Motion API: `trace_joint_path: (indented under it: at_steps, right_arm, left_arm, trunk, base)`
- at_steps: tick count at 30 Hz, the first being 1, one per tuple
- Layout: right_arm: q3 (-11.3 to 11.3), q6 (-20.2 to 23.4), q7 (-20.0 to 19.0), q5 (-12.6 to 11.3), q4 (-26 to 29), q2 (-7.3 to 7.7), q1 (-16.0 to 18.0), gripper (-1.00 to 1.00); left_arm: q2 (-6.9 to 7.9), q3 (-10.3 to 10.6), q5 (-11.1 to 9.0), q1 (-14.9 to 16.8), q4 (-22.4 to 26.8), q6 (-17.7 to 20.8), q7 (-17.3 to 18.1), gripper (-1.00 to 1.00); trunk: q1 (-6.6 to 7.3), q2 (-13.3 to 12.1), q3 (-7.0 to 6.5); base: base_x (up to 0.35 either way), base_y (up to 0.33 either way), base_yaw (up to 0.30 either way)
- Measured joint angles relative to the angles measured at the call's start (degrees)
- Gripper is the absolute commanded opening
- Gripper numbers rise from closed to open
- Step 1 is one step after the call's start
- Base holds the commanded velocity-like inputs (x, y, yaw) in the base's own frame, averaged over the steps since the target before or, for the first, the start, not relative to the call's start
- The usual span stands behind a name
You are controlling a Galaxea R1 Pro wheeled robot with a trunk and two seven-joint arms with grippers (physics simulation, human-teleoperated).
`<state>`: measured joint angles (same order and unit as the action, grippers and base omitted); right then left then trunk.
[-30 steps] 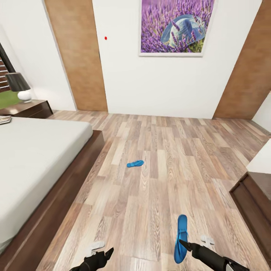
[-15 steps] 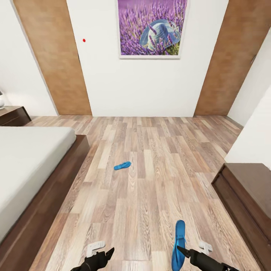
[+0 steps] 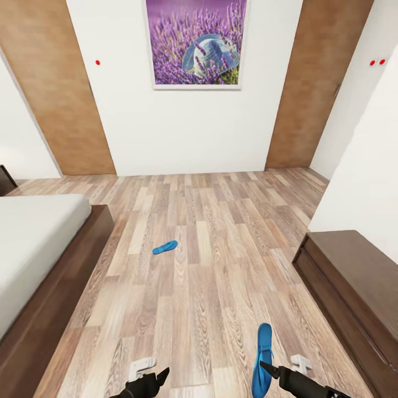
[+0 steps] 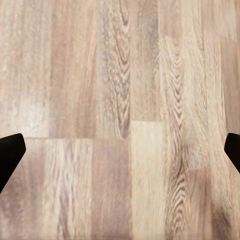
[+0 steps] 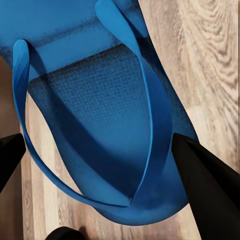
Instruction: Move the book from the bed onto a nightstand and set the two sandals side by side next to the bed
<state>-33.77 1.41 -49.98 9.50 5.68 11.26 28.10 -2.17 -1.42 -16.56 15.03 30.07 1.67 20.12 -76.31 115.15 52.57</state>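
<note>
My right gripper [image 3: 264, 366] is clamped on one blue sandal [image 3: 262, 359], its strap between the fingers in the right wrist view; my left gripper [image 3: 160, 377] hangs spread wide over bare plank floor [image 3: 221, 276]. The other sandal [image 3: 165, 247] lies further out, well apart from the bed [image 3: 33, 243] on my left

Left fingers [image 4: 10, 155] spread; right fingers [image 5: 207, 172] clamp sandal [image 5: 95, 115].

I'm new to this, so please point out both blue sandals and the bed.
sandal on the floor [image 3: 165, 247], head view, middle of its sole.
sandal at the right gripper [image 3: 263, 359], head view, middle of its sole.
bed [image 3: 33, 237], head view, grey mattress top.
</note>
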Motion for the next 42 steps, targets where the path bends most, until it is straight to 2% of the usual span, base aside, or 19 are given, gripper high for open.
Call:
trace_joint_path:
  at_steps: [8, 42]
  right_arm:
    - [0.0, -0.1, 0.0, 0.0, -0.3, 0.00, 0.0, -1.00]
    - [0.0, -0.1, 0.1, 0.0, -0.4, 0.09, 0.0, -1.00]
  left_arm:
    - [0.00, 0.0, 0.1, 0.0, 0.0, 0.0, 0.1, 1.00]
    - [0.00, 0.0, 0.3, 0.0, 0.0, 0.0, 0.1, 1.00]
  trunk:
    - [0.00, 0.0, -0.31]
    - [0.00, 0.0, -3.42]
  base:
    - [0.000, 0.000, -0.011]
    - [0.000, 0.000, 0.000]
